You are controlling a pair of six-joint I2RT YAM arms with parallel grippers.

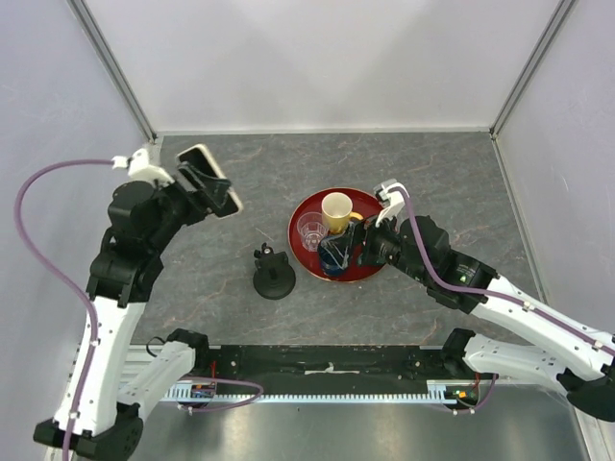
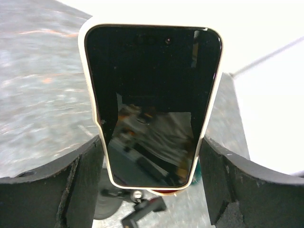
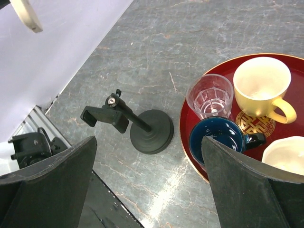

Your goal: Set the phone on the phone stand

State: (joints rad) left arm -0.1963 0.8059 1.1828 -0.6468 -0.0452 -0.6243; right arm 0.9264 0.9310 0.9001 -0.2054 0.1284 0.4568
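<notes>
My left gripper [image 1: 200, 189] is shut on the phone [image 1: 209, 179], a black-screened slab with a pale rim, and holds it in the air over the table's left side. In the left wrist view the phone [image 2: 152, 95] fills the middle, clamped at its lower sides between the two fingers [image 2: 71, 190]. The black phone stand [image 1: 273, 277] stands on the table below and right of it, with a round base and a cradle arm; it also shows in the right wrist view [image 3: 142, 127] and blurred in the left wrist view [image 2: 137, 209]. My right gripper [image 1: 357, 252] is open and empty above the tray.
A red tray [image 1: 309, 213] right of the stand holds a clear glass [image 1: 310, 230], a yellow mug [image 1: 336, 210] and a dark blue cup [image 3: 219, 137]. A white dish [image 3: 285, 156] shows at the tray's edge. White walls enclose the table.
</notes>
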